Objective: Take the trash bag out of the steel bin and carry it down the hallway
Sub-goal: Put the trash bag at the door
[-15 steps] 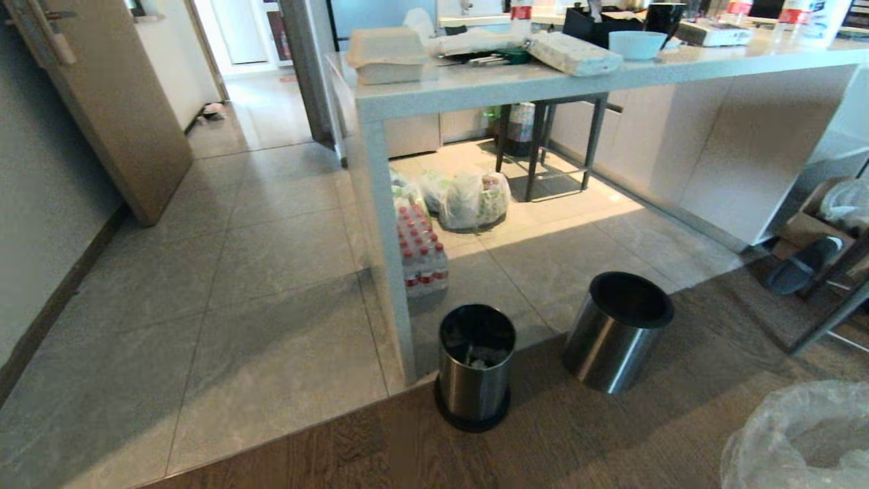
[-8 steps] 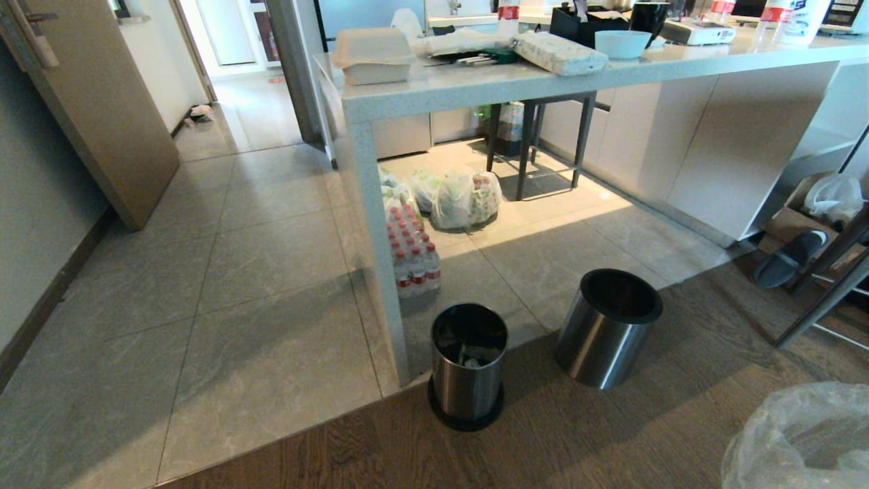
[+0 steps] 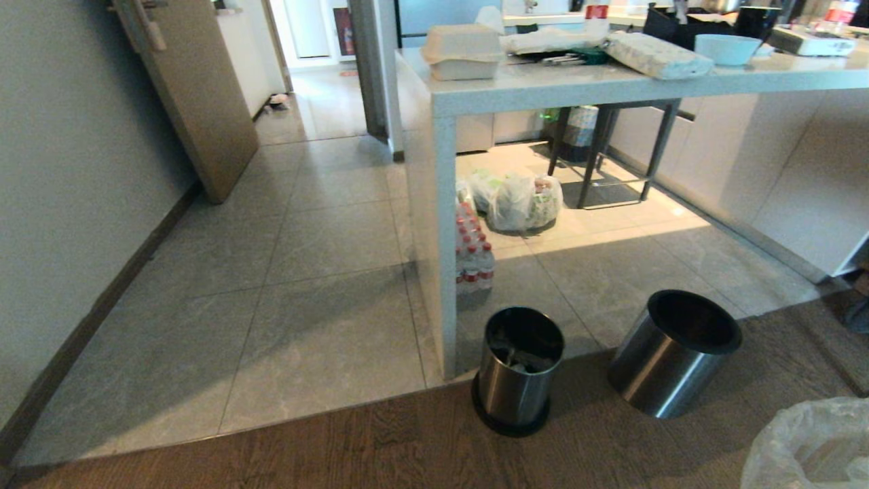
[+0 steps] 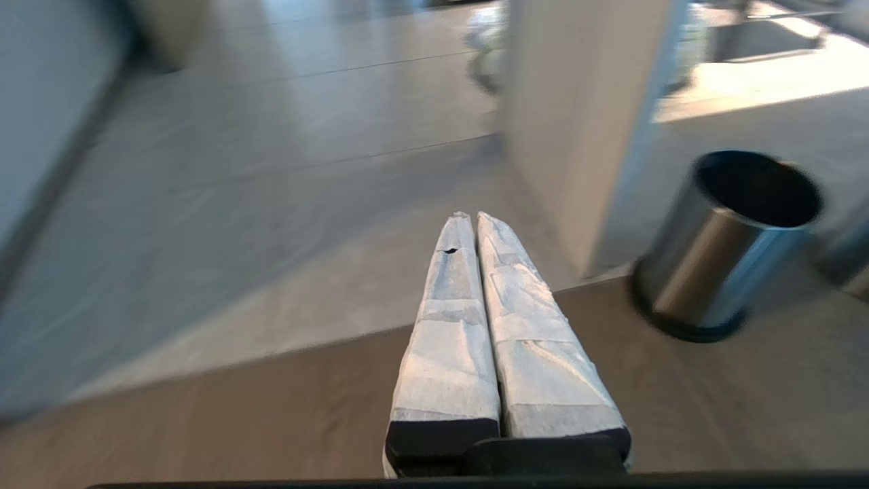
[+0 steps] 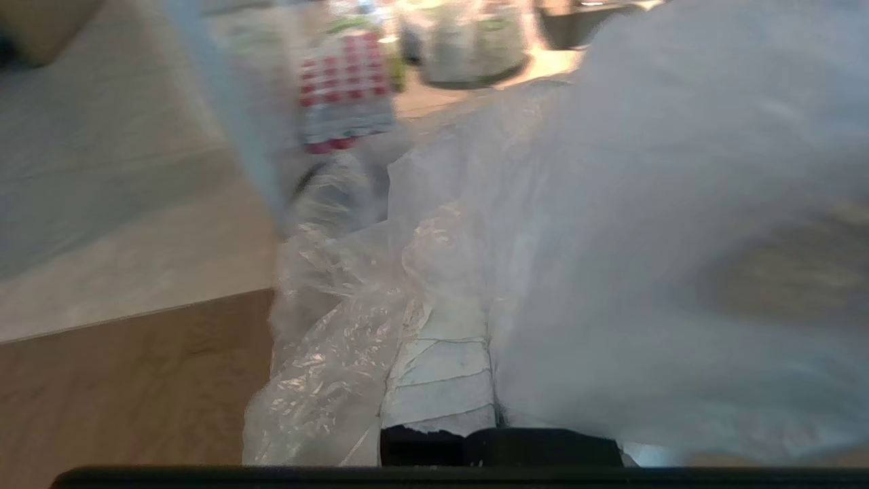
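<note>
The clear crinkled trash bag [image 3: 808, 448] hangs at the bottom right corner of the head view and fills most of the right wrist view [image 5: 577, 224]. My right gripper [image 5: 468, 305] is shut on a fold of the trash bag, and the plastic hides the tips. A steel bin [image 3: 519, 370] with a black base ring stands upright at the tile edge, with some rubbish inside; it also shows in the left wrist view [image 4: 726, 244]. A second steel bin [image 3: 675, 353] stands beside it, empty. My left gripper [image 4: 473, 217] is shut and empty over the wood floor. The hallway [image 3: 305, 258] runs ahead on the left.
A white counter [image 3: 611, 81] with a leg [image 3: 438, 224] stands right of the hallway. A pack of bottles [image 3: 472, 251] and filled plastic bags [image 3: 523, 200] lie under it. A wooden door [image 3: 197, 95] stands open on the left by the grey wall.
The whole head view has swung left, so the bins and counter sit further right in the picture and more wall shows. The trash bag stays at the bottom right corner.
</note>
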{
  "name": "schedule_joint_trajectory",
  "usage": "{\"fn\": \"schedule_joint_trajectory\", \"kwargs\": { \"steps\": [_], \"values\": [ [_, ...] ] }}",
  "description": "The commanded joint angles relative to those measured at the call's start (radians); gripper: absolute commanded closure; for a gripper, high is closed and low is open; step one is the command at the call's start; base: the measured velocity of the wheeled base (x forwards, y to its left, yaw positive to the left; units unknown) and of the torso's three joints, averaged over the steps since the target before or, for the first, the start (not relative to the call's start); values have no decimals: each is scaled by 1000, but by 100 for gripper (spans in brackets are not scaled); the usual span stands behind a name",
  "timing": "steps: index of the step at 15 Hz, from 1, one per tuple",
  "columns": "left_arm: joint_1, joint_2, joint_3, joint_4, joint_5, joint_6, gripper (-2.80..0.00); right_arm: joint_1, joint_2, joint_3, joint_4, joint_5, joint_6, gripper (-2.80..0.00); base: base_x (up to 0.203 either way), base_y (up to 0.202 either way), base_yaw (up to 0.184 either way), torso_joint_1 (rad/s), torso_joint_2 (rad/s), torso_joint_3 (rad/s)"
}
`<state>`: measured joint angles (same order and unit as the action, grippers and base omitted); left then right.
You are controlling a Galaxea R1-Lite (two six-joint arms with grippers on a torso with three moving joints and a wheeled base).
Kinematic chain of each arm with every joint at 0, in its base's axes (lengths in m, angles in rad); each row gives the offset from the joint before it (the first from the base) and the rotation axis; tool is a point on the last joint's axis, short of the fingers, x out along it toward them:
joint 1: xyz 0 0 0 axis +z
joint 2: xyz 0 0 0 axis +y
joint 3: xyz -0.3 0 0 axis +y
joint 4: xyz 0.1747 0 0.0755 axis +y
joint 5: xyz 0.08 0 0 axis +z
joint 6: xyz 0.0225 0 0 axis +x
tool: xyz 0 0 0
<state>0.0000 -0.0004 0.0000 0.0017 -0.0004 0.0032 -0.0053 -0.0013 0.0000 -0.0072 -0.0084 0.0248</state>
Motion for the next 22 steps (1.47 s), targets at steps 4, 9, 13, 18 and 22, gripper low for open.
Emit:
{"fn": "schedule_joint_trajectory", "kwargs": {
  "steps": [4, 9, 13, 18, 22],
  "values": [
    [0, -1, 0, 0, 0, 0, 0, -2, 0, 3, 0, 2, 6, 0, 0, -9, 172, 2, 0, 3],
    [0, 0, 0, 0, 0, 0, 0, -2, 0, 3, 0, 2, 6, 0, -2, -3, 65, 1, -2, 1],
    [0, 0, 0, 0, 0, 1, 0, -2, 0, 3, 0, 2, 6, 0, 0, 0, 0, 0, 0, 0],
    [0, -1, 0, 0, 0, 1, 0, -1, 0, 3, 0, 2, 6, 0, 0, 0, 0, 0, 0, 0],
    [0, 0, 0, 0, 0, 1, 0, -2, 0, 3, 0, 2, 6, 0, 0, 0, 0, 0, 0, 0]
  ]
}}
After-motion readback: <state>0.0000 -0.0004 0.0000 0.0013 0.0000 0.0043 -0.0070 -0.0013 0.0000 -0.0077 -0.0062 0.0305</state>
